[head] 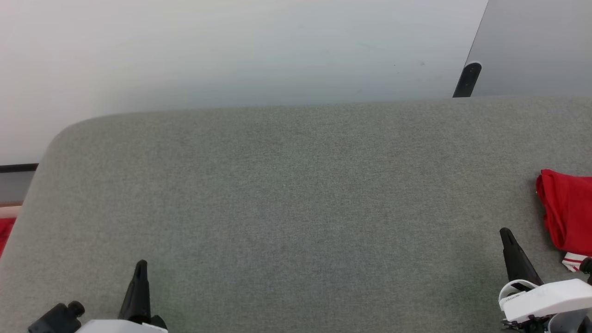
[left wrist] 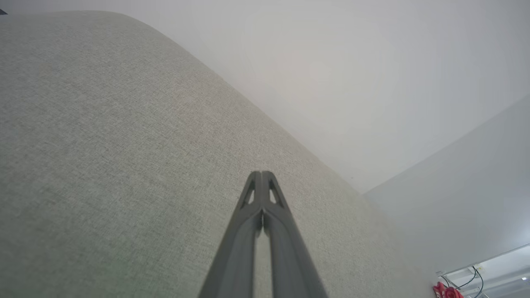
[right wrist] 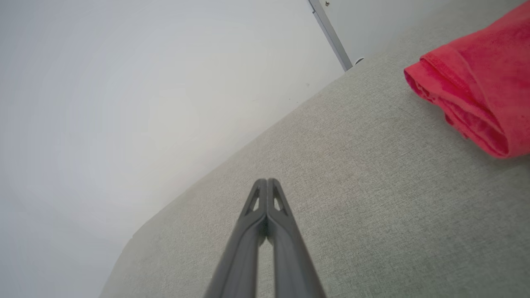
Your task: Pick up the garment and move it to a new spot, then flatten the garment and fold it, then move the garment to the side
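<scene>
Item 1, garment: you are looking at a red bundle lying at 3 o'clock in the head view, running off that view's edge. It is sitting doubled over with a thick rolled edge facing the middle of the table. A bit of striped trim is peeking out at its 6 o'clock end. It is resting there unheld, probably because it is being parked out of the work area. That suggests the fold and the move to the side are done or nearly so.

Item 2, table: the grey cloth-covered top is taking up most of the head view, with its rounded corner at 10 o'clock.

Item 3, right tool: it is hovering at 4 o'clock in the head view, just beside the garment without touching it. Its two fingers are pressing together and gripping nothing.

Item 4, left tool: it is waiting at 7 o'clock, well apart from the garment. Its fingers are likewise pinching flat against each other and carrying nothing. Both tools are pointing toward 12 o'clock and sitting low and back, likely to keep from snagging the cloth.

Item 5, red scrap: this is lying past the table's edge at 9 o'clock. You are not to count it as the garment.
</scene>
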Controlling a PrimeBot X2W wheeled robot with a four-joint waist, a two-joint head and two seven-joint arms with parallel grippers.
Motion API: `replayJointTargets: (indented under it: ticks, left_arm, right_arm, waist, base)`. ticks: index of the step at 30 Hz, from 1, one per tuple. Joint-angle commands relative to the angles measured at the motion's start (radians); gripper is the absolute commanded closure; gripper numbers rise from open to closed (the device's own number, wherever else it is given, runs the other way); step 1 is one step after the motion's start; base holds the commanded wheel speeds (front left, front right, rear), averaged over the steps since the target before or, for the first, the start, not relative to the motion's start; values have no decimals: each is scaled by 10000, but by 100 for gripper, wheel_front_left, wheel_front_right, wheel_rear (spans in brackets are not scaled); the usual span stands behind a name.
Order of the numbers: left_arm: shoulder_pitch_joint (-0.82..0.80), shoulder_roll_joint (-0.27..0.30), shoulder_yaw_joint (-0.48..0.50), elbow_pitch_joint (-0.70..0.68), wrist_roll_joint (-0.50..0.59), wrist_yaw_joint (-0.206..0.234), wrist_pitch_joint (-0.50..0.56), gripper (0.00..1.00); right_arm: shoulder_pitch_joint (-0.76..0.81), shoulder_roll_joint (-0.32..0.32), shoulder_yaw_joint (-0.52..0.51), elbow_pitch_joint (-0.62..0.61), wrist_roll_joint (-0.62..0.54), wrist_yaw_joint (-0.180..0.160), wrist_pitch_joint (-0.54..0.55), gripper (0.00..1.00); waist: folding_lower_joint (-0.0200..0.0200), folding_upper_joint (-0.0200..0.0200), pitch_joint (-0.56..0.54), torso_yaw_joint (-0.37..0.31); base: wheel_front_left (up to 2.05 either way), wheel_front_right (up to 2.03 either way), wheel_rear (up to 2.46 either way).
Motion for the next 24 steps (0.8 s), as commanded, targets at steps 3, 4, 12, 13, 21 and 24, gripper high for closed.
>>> replayJointTargets:
  ticks: [3,4,12,13,21,24]
  left_arm:
    - [-272,18,47,-29,-560,-93,126,100]
    - [-293,7,48,-14,-682,-97,160,100]
    - [-460,-68,54,103,-1635,-115,425,100]
    - [-479,-76,55,118,-1744,-118,462,100]
    - [-636,-145,60,231,-2608,-137,700,100]
    - [-679,-168,62,270,-2922,-147,792,100]
  right_arm:
    - [-228,21,-114,-72,573,-5,90,100]
    - [-233,35,-125,-63,701,-6,107,100]
    - [-271,144,-213,6,1631,-7,265,100]
    - [-276,155,-224,14,1738,-7,289,100]
    - [-299,254,-311,76,2607,-8,434,100]
    - [-303,288,-344,98,2898,-8,490,100]
  waist:
    - [0,0,-12,5]
    - [0,0,-15,6]
    - [0,0,-43,16]
    - [0,0,-47,18]
    - [0,0,-75,28]
    - [0,0,-85,32]
  base:
    - [0,0,0]
    - [0,0,0]
    - [0,0,0]
    - [0,0,0]
    - [0,0,0]
    - [0,0,0]
